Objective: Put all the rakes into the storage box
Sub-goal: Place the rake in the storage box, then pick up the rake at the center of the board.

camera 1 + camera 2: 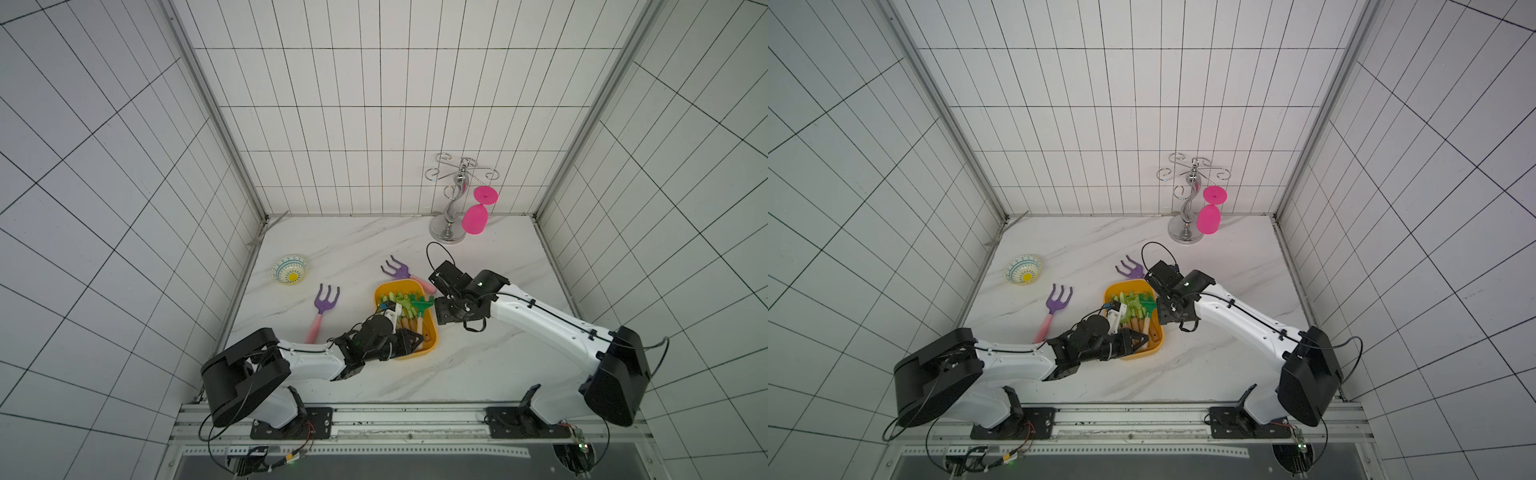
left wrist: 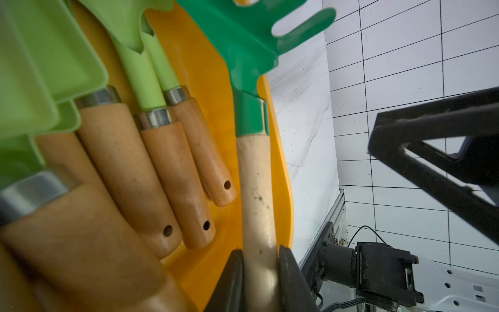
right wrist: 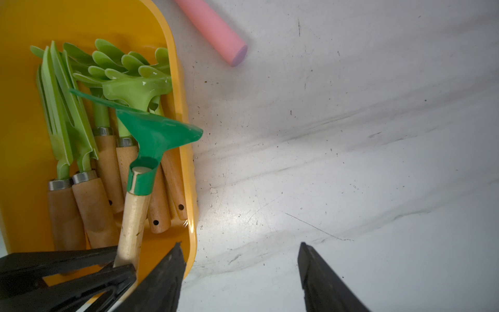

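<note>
The rake [image 2: 255, 189] has a dark green head [image 1: 422, 305] and a pale wooden handle. My left gripper [image 2: 260, 250] is shut on the end of that handle, and in both top views it [image 1: 411, 338] reaches over the near end of the storage box. The rake [image 3: 156, 132] lies slanted over the box's right side, head raised above the tools inside. The storage box [image 1: 399, 286], a shallow yellow-orange tub [image 1: 1154, 345], holds several light green tools with wooden handles [image 2: 127, 162]. My right gripper [image 3: 240, 245] hangs open just right of the box [image 3: 189, 189], holding nothing.
Two purple rakes with pink handles lie outside the box, one to its left [image 1: 328, 297] and one behind it [image 1: 395, 270], its handle [image 3: 213, 27] beside the rim. A small patterned bowl [image 1: 290, 270] sits far left. A chrome rack [image 1: 451, 208] holding a pink glass [image 1: 476, 218] stands at the back.
</note>
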